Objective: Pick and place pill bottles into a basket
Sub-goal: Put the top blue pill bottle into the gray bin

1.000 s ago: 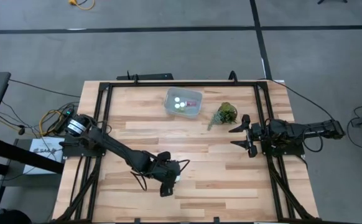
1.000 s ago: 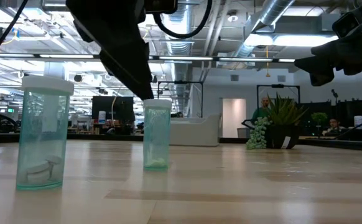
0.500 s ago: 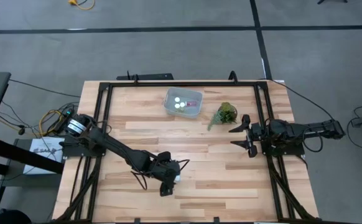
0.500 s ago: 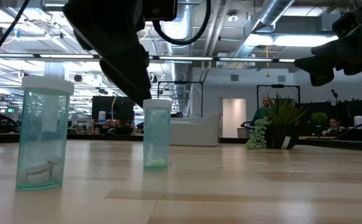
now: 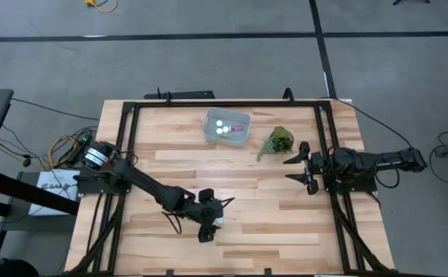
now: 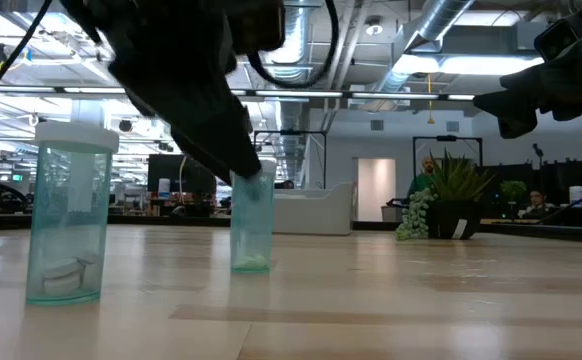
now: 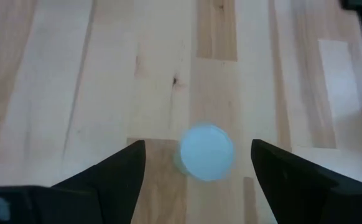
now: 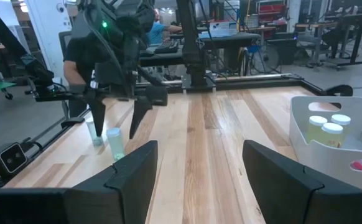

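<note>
Two translucent green pill bottles with white caps stand upright on their bases on the table: one (image 6: 68, 215) close to the low camera, one (image 6: 251, 220) farther back. My left gripper (image 7: 198, 148) is open, pointing down over the farther bottle (image 7: 207, 153), a finger on each side of its cap with gaps showing. That cap also shows in the high view (image 5: 219, 221). The pale basket (image 5: 226, 127) stands at the far middle with several white-capped bottles (image 8: 327, 126) inside. My right gripper (image 5: 299, 165) hovers open and empty at the right.
A small green leafy plant (image 5: 280, 141) stands right of the basket, close to my right gripper. A black frame (image 5: 124, 154) runs along the table's left, far and right edges. Bare wood lies between the basket and my left gripper.
My left gripper has gone down toward the farther bottle; its fingers, above the cap before, now reach to cap height on either side. The bottles have not moved.
</note>
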Tool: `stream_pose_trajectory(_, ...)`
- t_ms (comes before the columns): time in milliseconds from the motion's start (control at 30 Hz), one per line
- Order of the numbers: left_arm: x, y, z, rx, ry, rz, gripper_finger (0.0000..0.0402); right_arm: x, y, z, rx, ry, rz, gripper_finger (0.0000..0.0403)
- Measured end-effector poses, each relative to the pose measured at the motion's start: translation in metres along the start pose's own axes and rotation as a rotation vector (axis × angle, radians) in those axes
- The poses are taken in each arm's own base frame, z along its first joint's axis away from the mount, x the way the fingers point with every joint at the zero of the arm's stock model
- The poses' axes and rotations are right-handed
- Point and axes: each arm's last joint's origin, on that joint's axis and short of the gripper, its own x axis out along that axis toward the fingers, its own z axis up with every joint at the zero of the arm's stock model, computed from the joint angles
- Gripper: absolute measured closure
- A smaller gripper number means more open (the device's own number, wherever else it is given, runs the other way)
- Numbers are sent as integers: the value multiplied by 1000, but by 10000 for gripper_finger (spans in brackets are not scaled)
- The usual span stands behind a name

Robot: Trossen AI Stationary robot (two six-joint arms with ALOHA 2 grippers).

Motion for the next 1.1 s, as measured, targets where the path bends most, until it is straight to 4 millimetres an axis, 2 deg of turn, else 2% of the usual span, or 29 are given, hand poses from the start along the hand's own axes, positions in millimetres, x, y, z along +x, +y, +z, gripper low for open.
stream_pose_trajectory(200,33,9,-11,-6,66,-56,133,0,0,0,0,0,0,172)
stream_pose_trajectory(367,36,16,-6,-26,63,-94,165,0,0,0,0,-1,0,172)
stream_pose_trajectory(700,36,16,-5,-23,59,-94,218,0,0,0,0,0,0,172)
stream_pose_trajectory(1100,37,21,-1,-1,-1,-10,272,0,0,0,0,0,0,172)
